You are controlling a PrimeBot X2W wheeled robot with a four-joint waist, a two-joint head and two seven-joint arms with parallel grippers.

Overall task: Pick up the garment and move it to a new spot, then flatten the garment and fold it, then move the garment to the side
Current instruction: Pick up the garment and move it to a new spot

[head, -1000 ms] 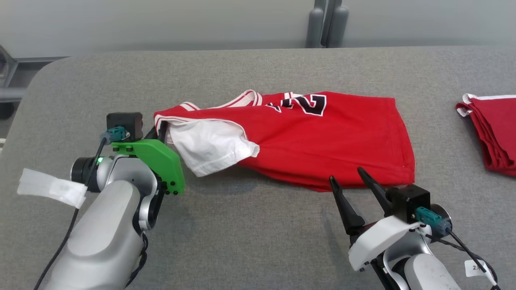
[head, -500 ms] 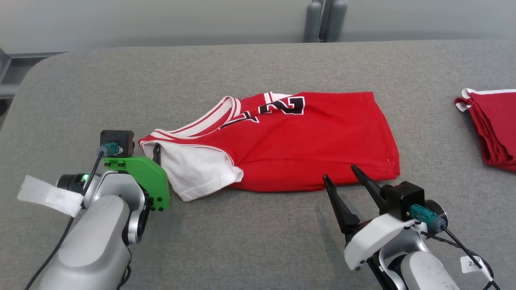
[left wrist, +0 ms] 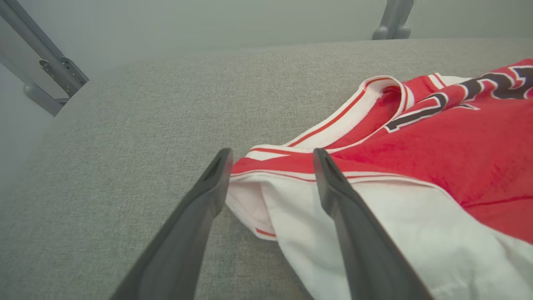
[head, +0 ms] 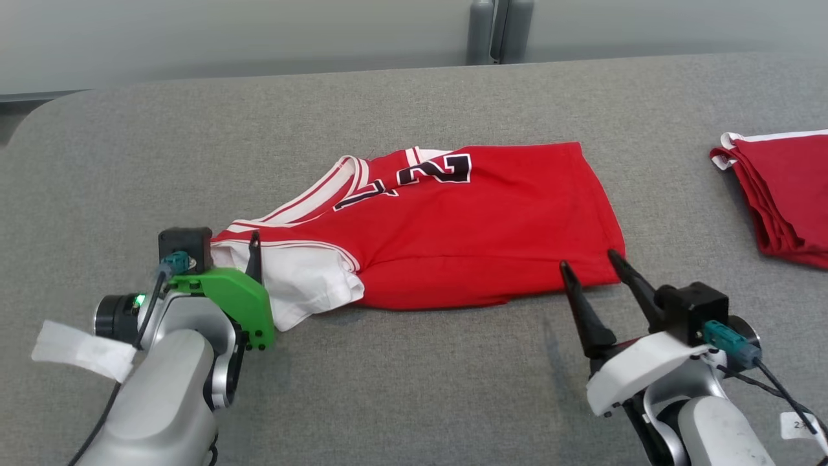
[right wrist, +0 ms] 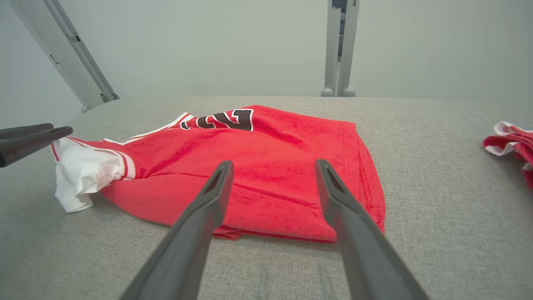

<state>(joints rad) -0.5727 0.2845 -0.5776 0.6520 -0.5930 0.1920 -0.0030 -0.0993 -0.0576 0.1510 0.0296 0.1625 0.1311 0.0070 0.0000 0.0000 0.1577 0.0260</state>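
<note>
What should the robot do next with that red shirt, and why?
Probably back the left gripper away from the bunched white sleeve, fingers open. The red shirt lies on the table, rumpled at that end. Both grippers are open: the left at the sleeve's edge, the right gripper near the bottom corner. Flattening seems the step due.

1. The left end effector (left wrist: pixel 271 153) rises from the bottom edge, its two dark fingers spread wide apart.
2. A red basketball jersey (left wrist: pixel 441 158) lies on the grey fabric bench (left wrist: pixel 125 125). It has white striped trim, and black, white-edged numerals (left wrist: pixel 483 87) show toward the upper right.
3. The jersey's trimmed corner sits in the gap between the fingers, not pinched. The finger on the view's right crosses over its white fabric (left wrist: pixel 374 241).
4. Behind the bench are a pale wall, slanted metal bars (left wrist: pixel 54 66) at upper left and a grey post (left wrist: pixel 391 21) at upper right.
</note>
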